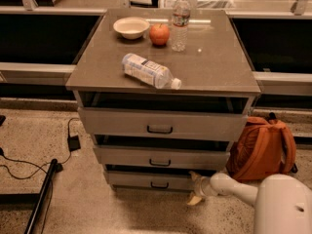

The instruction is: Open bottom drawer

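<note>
Low at the cabinet's front right corner, my gripper (195, 188) sits just above the floor (73, 199), its two pale fingers (194, 176) spread one over the other. The upper one is at the right end of the bottom drawer (141, 180); whether it touches the panel I cannot tell. That drawer is the lowest of three grey fronts, with a small dark handle (159, 185) at its centre and a dark gap above it. The middle drawer (161, 157) and top drawer (161, 123) show the same shadowed gaps.

On the brown cabinet top (219, 57) stand a white bowl (131, 27), an apple (159, 34) and an upright water bottle (180, 21) near the back; a second bottle (148, 71) lies on its side nearer the front edge.

An orange backpack (261, 147) leans by the cabinet's right side (just behind my arm (234, 189)). The speckled floor to the left carries a black cable (73, 128) and a dark pole (41, 199).
</note>
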{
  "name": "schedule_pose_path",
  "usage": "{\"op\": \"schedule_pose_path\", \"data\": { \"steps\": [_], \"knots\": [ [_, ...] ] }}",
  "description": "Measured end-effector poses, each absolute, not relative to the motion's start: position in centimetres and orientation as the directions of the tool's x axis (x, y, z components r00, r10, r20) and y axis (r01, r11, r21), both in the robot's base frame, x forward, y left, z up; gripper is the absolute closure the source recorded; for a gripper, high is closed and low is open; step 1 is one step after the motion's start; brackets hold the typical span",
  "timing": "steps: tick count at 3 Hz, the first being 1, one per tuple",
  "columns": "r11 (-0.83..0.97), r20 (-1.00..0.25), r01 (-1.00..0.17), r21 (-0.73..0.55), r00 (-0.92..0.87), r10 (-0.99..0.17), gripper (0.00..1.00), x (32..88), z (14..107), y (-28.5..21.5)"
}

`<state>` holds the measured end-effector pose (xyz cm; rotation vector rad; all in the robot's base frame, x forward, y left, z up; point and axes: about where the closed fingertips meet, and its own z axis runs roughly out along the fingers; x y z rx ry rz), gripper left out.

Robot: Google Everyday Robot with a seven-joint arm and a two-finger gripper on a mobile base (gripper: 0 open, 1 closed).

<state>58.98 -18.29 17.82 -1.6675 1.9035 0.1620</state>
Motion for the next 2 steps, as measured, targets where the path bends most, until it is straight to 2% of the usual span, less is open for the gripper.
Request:
{"op": "schedule_pose_path", "data": {
  "steps": [1, 2],
  "knots": [
    [0.193, -0.484, -0.942, -0.275, -0.037, -0.874, 0.25, 59.53, 16.46, -17.83],
    [0.182, -0.473, -0.938, -0.294, -0.022, -0.881, 0.28, 59.49, 16.79, -17.32]
  ]
}}
